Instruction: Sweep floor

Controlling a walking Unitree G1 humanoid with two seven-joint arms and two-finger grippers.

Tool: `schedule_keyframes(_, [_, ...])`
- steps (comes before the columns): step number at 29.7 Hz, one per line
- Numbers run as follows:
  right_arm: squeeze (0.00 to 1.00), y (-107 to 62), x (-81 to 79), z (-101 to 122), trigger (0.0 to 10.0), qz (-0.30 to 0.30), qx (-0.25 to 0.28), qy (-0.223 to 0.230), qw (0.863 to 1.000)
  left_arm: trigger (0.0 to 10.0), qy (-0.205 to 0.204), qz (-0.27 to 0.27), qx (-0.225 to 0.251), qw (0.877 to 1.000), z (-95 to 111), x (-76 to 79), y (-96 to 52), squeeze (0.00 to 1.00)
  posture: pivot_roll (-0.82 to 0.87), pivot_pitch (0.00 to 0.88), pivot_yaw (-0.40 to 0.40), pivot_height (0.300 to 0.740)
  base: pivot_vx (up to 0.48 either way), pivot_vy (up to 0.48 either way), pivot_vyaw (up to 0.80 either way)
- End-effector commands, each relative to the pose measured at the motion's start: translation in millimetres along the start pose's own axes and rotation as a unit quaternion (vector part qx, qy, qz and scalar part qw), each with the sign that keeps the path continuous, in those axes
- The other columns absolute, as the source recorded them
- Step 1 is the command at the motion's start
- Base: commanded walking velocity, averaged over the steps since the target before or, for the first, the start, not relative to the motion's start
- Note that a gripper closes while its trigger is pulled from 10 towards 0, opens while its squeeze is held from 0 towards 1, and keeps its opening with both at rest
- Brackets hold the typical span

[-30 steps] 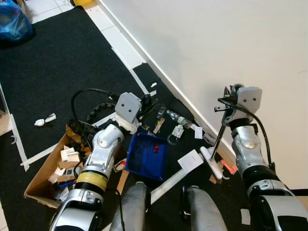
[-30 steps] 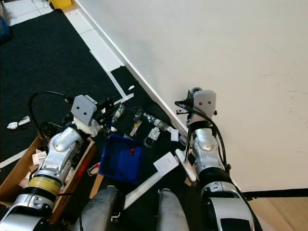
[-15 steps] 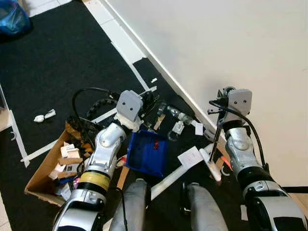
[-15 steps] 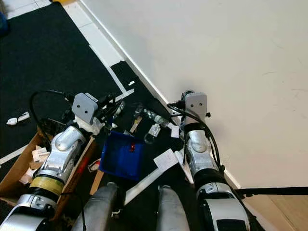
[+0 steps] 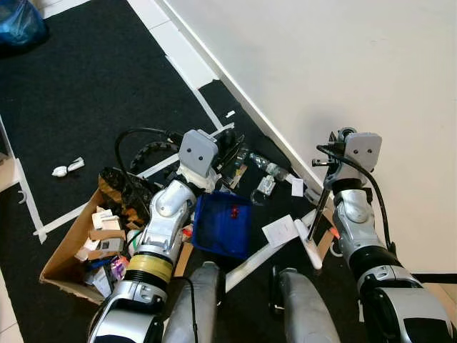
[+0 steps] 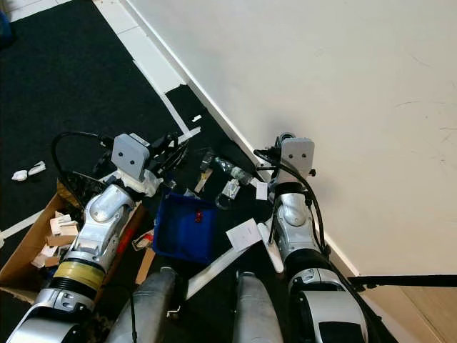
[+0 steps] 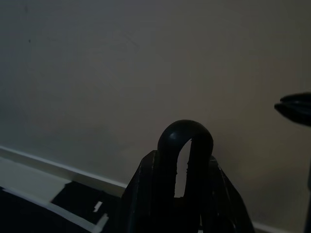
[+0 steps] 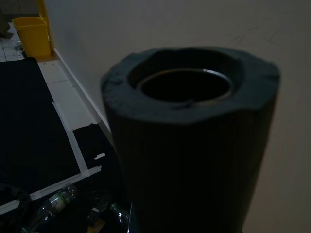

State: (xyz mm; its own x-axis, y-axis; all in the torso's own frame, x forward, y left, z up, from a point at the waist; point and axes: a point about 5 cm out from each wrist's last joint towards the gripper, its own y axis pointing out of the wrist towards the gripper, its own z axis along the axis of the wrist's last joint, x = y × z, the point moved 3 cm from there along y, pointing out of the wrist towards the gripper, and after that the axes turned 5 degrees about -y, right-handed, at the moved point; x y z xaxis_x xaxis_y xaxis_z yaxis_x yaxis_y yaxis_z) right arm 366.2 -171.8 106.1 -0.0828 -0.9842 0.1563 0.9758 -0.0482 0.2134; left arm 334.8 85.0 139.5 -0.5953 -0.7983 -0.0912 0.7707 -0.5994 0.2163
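A blue dustpan (image 5: 223, 227) lies on the black carpet with red bits (image 5: 233, 211) in it. Its black loop handle (image 7: 185, 131) sits between the fingers of my left gripper (image 5: 227, 148), which is shut on it. My right gripper (image 5: 335, 146) is shut on the broom handle (image 8: 189, 136), a dark foam tube. The thin broom stick (image 5: 320, 204) runs down to the white broom head (image 5: 308, 243), just right of the dustpan. Litter lies near the wall: a plastic bottle (image 5: 268, 168), a paper sheet (image 5: 280, 230) and a small white card (image 5: 297, 187).
The white wall (image 5: 343, 71) runs diagonally close on my right. A cardboard box (image 5: 61, 264) full of rubbish stands to my left, with a crumpled white scrap (image 5: 68, 168) beyond it. A blue bag (image 5: 18, 25) and a yellow bin (image 8: 35, 35) stand farther off. White tape lines (image 5: 193, 96) cross the carpet.
The camera has swung slightly, shifting the whole picture. Both grippers keep their holds, and nothing on the floor has clearly moved.
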Motion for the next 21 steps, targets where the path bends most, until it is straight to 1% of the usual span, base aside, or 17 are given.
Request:
schedule_keyframes(1, [0.00,-7.9,-1.1,-12.8,10.0,-0.003,-0.026,0.003,1.000,10.0,-0.047,-0.014,0.022,0.999,1.0,19.7,5.3,0.00,0.14,0.314,-0.028,0.740,0.000,0.000,0.00])
schedule_keyframes(3, [0.00,-7.9,-1.1,-12.8,10.0,-0.003,-0.026,0.003,1.000,10.0,-0.047,-0.014,0.022,0.999,1.0,19.7,5.3,0.00,0.14,0.314,-0.028,0.740,0.000,0.000,0.00])
schedule_keyframes(6, [0.00,-9.4,-1.6,-14.4,10.0,-0.003,-0.027,0.002,1.000,10.0,-0.056,-0.018,0.029,0.998,2.5,25.8,7.0,0.00,0.14,0.318,-0.027,0.740,0.000,0.000,0.00])
schedule_keyframes(11, [0.00,-10.2,-2.2,-14.8,10.0,-0.003,-0.027,0.003,1.000,10.0,-0.061,-0.029,0.025,0.997,0.6,33.4,9.8,0.00,0.13,0.320,-0.025,0.740,0.000,0.000,0.00])
schedule_keyframes(13, [0.00,-9.9,-2.5,-14.4,10.0,-0.002,-0.026,0.004,1.000,10.0,-0.062,-0.030,0.024,0.997,0.0,34.3,10.0,0.00,0.13,0.320,-0.025,0.740,0.000,0.000,0.00])
schedule_keyframes(21, [0.00,-8.1,-11.3,-8.3,10.0,0.016,-0.011,0.034,0.999,10.0,-0.059,-0.036,0.013,0.998,-5.1,37.9,8.9,0.00,0.12,0.320,-0.027,0.740,0.000,0.000,0.00])
